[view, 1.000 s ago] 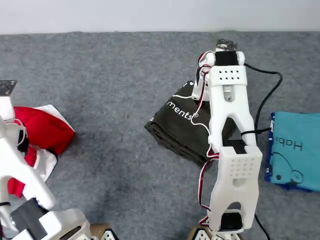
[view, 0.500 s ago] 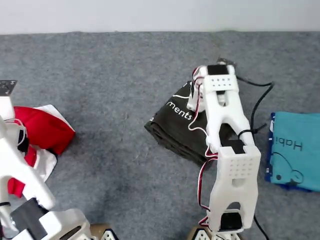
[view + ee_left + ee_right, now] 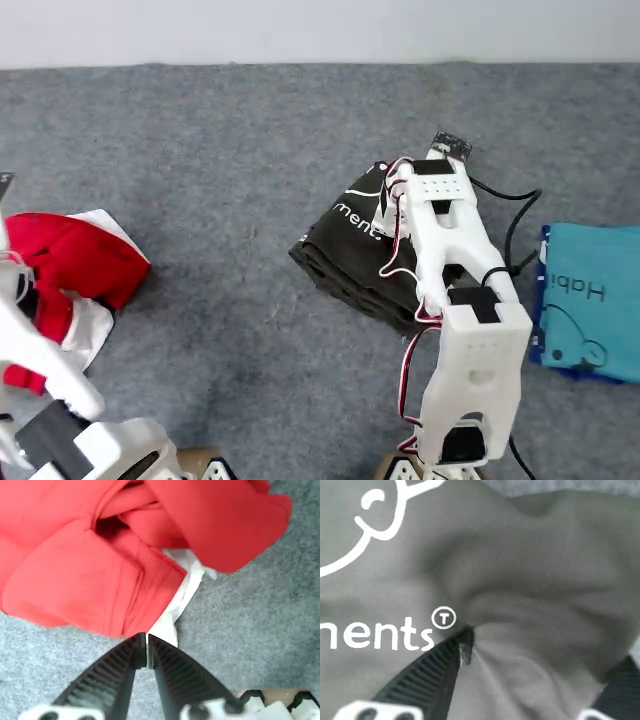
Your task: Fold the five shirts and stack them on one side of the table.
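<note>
Compared with a second ago, the right arm is sitting lower and drawn in over the dark shirt [image 3: 345, 250], whose long axis is running slantwise across the arm's line. The right gripper [image 3: 542, 667] is standing wide, one finger pressing into the cloth directly beneath it. The left gripper [image 3: 147, 651], nearly closed and holding nothing, is hovering at the red shirt [image 3: 100, 570], well apart from the dark shirt. The right arm is hiding the dark shirt's far edge. The teal shirt [image 3: 590, 290], near the dark shirt, is being cut off at the frame edge.
</note>
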### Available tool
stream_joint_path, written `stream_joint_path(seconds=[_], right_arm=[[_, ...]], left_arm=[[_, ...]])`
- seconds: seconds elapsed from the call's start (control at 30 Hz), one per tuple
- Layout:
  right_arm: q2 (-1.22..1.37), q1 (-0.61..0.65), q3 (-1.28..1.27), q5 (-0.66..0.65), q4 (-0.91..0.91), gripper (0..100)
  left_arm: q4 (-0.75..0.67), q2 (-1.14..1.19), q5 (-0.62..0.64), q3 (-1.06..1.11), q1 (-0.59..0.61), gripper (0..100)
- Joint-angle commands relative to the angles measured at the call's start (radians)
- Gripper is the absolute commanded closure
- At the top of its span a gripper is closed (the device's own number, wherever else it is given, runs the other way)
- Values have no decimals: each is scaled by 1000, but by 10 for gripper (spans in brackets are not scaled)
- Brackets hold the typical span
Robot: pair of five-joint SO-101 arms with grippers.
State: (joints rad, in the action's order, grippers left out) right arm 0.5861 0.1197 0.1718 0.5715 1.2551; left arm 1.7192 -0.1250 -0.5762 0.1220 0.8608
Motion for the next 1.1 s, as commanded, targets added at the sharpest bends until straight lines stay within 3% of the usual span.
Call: stream_joint_path(seconds=[0.0,0.13,0.2,0.37,0.63,1.07], right_arm=[[117,-21,75,3,90,753],[205,-21,222,0,194,998],[246,-21,290,0,254,955],[275,-22,425,-28,384,989],[90,-54,489,-345,542,989],[-568,-341,94,-908,539,989]], left_arm=[[9,-38,-12,-39,9,985],[11,-38,-11,-39,5,985],[11,-38,-11,-39,5,985],[12,-38,-11,-39,9,985],[32,-38,-11,-39,8,985],[28,-38,-11,-39,3,985]])
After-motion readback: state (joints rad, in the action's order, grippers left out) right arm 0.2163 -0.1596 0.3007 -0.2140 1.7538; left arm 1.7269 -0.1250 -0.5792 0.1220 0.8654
